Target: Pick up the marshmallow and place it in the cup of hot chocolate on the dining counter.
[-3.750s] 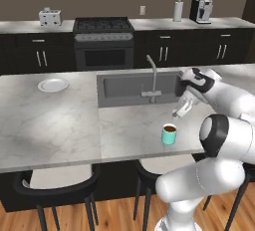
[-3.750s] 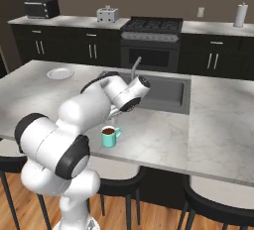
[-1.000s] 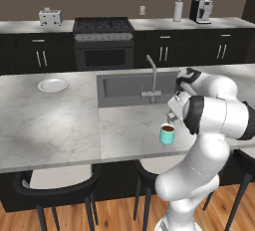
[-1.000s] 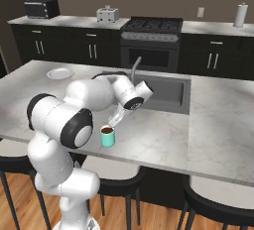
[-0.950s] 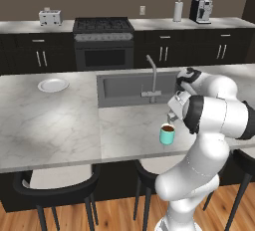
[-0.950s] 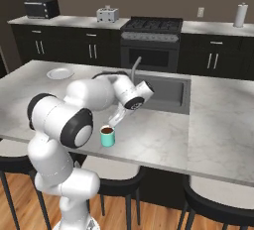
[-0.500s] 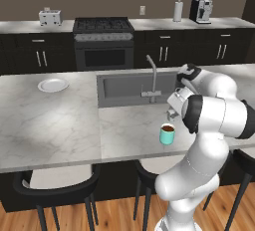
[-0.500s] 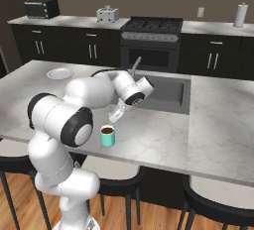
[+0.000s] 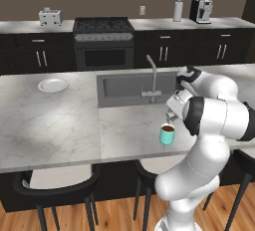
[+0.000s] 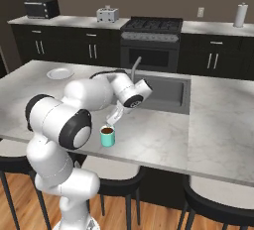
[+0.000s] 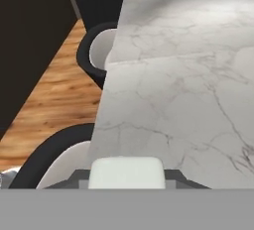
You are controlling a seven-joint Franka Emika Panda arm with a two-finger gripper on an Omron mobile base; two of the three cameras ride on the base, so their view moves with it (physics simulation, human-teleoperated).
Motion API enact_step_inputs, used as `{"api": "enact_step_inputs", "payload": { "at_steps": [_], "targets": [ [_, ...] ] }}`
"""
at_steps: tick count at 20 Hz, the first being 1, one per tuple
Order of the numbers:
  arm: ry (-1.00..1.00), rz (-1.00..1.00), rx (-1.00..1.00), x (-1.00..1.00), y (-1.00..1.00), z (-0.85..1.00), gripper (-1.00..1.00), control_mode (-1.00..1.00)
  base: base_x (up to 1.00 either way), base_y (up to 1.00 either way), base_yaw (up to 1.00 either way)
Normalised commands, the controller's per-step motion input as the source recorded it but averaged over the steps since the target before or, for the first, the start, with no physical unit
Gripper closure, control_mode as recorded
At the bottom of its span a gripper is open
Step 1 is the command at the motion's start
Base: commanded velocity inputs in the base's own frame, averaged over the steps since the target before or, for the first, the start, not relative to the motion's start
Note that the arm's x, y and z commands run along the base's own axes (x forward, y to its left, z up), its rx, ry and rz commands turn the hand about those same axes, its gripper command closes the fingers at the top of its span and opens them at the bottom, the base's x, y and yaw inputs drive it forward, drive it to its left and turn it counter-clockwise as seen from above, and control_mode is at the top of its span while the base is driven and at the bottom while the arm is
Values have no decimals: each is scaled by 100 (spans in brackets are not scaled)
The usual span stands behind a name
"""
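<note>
Gripper (image 10: 113, 118): clenched on the marshmallow (image 11: 127, 173), just above the cup of hot chocolate (image 10: 107, 136).
Cup: upright on the dining counter (image 9: 60, 120), near the sink (image 9: 130, 86).

Arm bent fwd, gripper (image 10: 113, 119) angled down, jaws closed on white block.

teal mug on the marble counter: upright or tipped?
Upright. The small teal mug stands on its base on the grey-white marble counter, with dark brown liquid level inside.

On the counter (image 9: 60, 125) the mug (image 9: 167, 134) stands before the sink (image 9: 127, 88), the plate (image 9: 53, 84) far to its left, with the gripper (image 10: 112, 119) just above the mug.
</note>
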Motion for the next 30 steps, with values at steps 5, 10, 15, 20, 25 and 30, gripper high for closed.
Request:
{"api": "enact_step_inputs", "payload": {
  "at_steps": [5, 10, 15, 20, 25, 30],
  "targets": [
    [0, 0, 0, -31, 4, -17, 100, -100, 0, 0, 0],
    [0, 0, 0, 23, 12, -10, 100, -100, 0, 0, 0],
    [0, 0, 0, 23, 22, 0, 100, -100, 0, 0, 0],
    [3, 0, 0, -2, 2, -11, 100, -100, 0, 0, 0],
    [5, 0, 0, -20, -5, -5, 100, -100, 0, 0, 0],
    [3, 0, 0, -1, -1, -9, -100, -100, 0, 0, 0]
  ]
}}
